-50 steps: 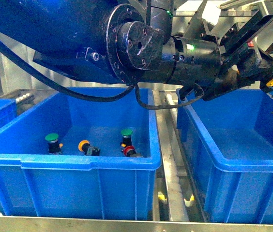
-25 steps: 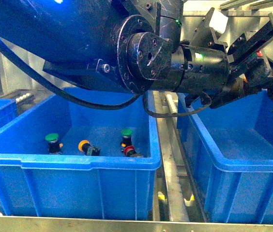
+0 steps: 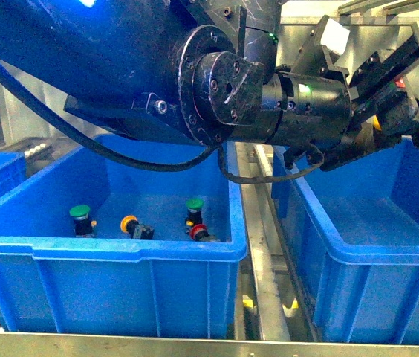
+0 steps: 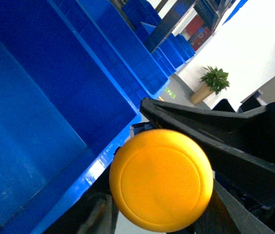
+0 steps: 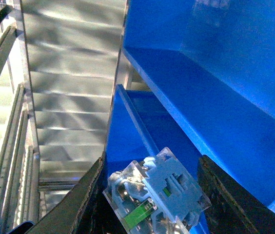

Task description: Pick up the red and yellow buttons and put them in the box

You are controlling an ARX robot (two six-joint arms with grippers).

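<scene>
Here the left claw (image 4: 153,163) pinches a yellow button (image 4: 161,181) with the box (image 4: 54,92) below it, while the right claw (image 5: 153,197) clamps a pale switch block (image 5: 164,192)

A clear switch block (image 5: 157,194) with blue-grey and green parts is gripped between the 2 dark fingers (image 5: 74,210) of the right gripper (image 5: 153,214). Blue crate walls (image 5: 215,112) are seen behind it, with a ribbed metal panel (image 5: 69,83) beside them.
</scene>
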